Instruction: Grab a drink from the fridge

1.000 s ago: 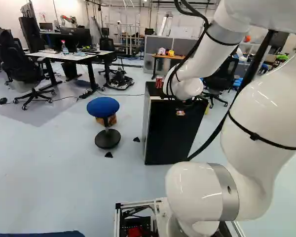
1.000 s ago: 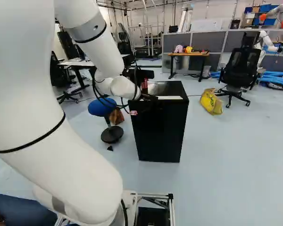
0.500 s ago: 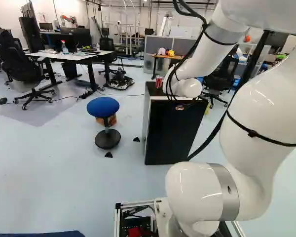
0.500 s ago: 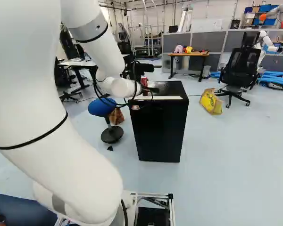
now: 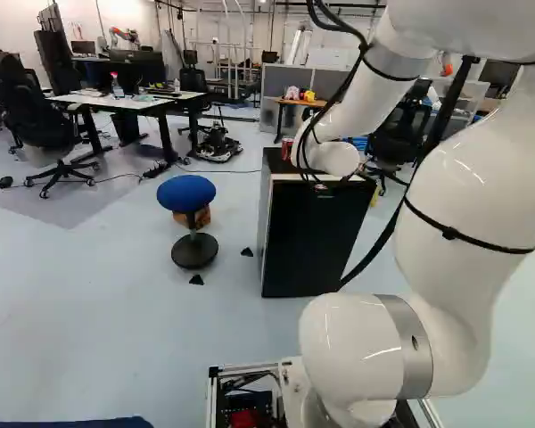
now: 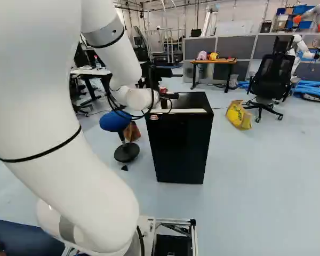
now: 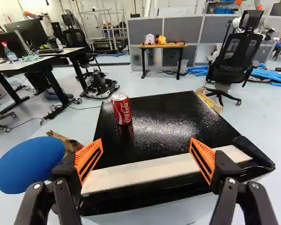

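My gripper (image 6: pixel 170 96) shows partly past the white wrist in the right base view, at the top front of the black fridge (image 6: pixel 181 152). In the wrist view the gripper (image 7: pixel 146 144) stands open, its orange fingers wide apart and nothing gripped. Ahead of it lies the glossy fridge top (image 7: pixel 166 119), with a pale strip along the near edge. A red drink can (image 7: pixel 121 108) stands upright on that top, beyond the fingers and toward the blue stool's side. The same can is partly hidden by the wrist in the left base view. The fridge front looks closed; its inside is hidden.
A blue stool (image 5: pixel 186 194) stands beside the fridge, with a brown bag (image 7: pixel 65 141) near it. Farther off are desks (image 5: pixel 134 102), a yellow bag (image 6: pixel 238 114), a black office chair (image 6: pixel 270 80) and another robot (image 6: pixel 304 47).
The wrist has tipped, bringing the gripper's visible part higher against the fridge's front edge in the right base view. The arm's upper links have shifted a little. Base, fridge and stool have stayed put.
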